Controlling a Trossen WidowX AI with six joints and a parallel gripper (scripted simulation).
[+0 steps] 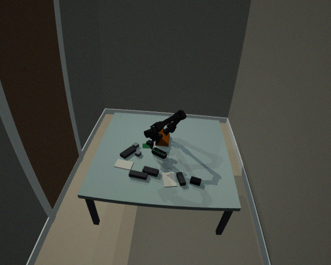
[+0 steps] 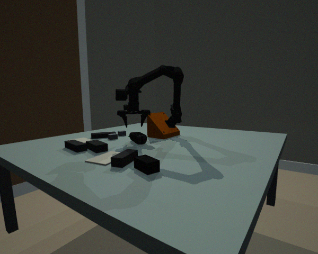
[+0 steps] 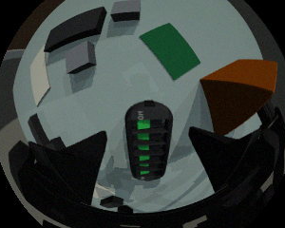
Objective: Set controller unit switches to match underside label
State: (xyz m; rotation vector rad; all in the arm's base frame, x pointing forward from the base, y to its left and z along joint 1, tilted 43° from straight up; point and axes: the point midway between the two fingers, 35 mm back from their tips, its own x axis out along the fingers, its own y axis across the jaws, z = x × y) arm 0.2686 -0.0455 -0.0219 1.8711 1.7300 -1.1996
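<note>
The dark grey controller unit (image 1: 159,153) (image 2: 138,137) (image 3: 149,144) sits on the bench with its switch side up, near the arm's orange base. In the wrist view its rocker switches run in one column, with green ends on the left and dark ends on the right, and "ON" printed above the green side. I cannot tell surely which end of each rocker is down. The label on the underside is hidden. My gripper (image 2: 134,126) (image 3: 149,134) is open and empty, above the unit, with one finger on each side of it in the wrist view.
The orange base (image 2: 160,125) (image 3: 242,76) stands close beside the unit. A green card (image 1: 145,146) (image 3: 171,51) lies near it. A long dark module (image 1: 128,151) (image 3: 78,28) and grey blocks lie to the left. White cards (image 1: 123,164) (image 1: 169,182) and several dark modules lie toward the front.
</note>
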